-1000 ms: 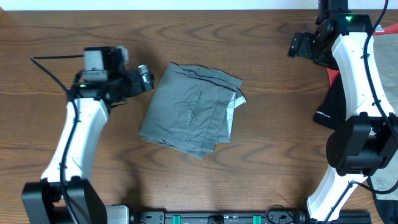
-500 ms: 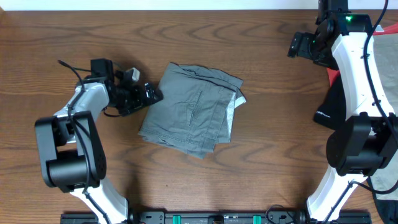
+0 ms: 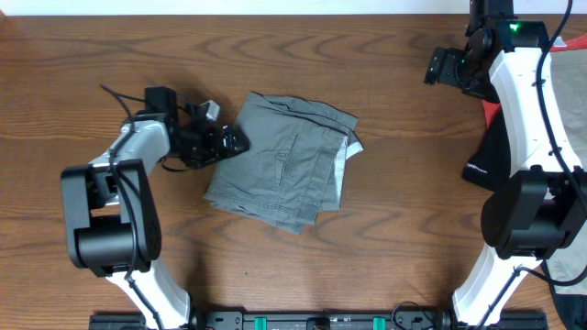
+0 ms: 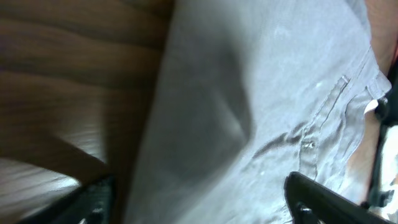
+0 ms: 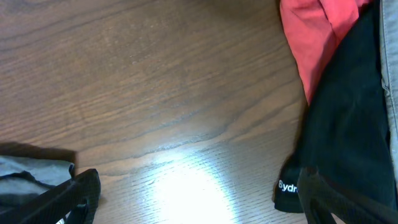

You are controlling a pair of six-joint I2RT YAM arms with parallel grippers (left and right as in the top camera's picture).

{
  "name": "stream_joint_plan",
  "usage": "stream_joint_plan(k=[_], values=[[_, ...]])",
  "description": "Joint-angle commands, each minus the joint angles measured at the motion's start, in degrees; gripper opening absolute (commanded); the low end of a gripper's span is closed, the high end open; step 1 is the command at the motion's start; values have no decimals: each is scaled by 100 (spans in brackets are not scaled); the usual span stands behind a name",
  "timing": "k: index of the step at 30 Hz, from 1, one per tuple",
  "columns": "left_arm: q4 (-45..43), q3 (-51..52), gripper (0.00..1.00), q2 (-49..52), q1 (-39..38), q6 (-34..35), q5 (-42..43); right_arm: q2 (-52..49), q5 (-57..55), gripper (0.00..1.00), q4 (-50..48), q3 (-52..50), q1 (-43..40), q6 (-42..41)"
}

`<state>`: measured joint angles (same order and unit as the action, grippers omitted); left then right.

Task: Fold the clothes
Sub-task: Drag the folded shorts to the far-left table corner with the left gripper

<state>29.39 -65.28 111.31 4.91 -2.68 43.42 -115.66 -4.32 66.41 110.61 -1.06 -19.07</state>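
The grey-olive shorts (image 3: pixel 284 160) lie folded into a rough square in the middle of the wooden table. My left gripper (image 3: pixel 231 143) is low at the shorts' left edge, open, its fingers straddling the fabric edge. In the left wrist view the shorts (image 4: pixel 261 106) fill the middle and right of the frame, with a stitched pocket seam and a button, and one dark finger (image 4: pixel 323 199) shows at each lower corner. My right gripper (image 3: pixel 438 66) is high at the back right, open and empty, over bare wood (image 5: pixel 186 112).
A black garment (image 3: pixel 486 151) and a coral-red garment (image 3: pixel 491 110) lie at the right edge of the table, also in the right wrist view (image 5: pixel 348 124). A paler tan-grey garment (image 3: pixel 569 266) is at the lower right corner.
My left gripper has moved right and down from beside the shorts until its fingers reach the shorts' left edge. The right arm and the shorts have not moved.
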Motion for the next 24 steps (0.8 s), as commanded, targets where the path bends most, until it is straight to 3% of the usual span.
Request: stream_joint_plan(k=[1,3,8,13,14,20,24], values=[[11,94,61,142,-214,-179,-155,15,4,99,4,-26,-35,-81],[-9,94,40,142,-278,-149,-433,15,4,99,4,-26,-37,-81],[-101,92,19,142,-295,83,-813,15,4,99,4,-26,-39,-81],[-393,92,19,142,-295,199,-811,15,4,99,4,-26,-37,-81],[-529,92,11,142,-295,315,-811,15,4,99,4,-26,-37,-81],[-1720,92,9,142,-103,1327,-846,15,4,99,4,-26,-37,-81],[-2509,92,9,142,229,2251,-1563,15,4,99,4,-26,-37,-81]])
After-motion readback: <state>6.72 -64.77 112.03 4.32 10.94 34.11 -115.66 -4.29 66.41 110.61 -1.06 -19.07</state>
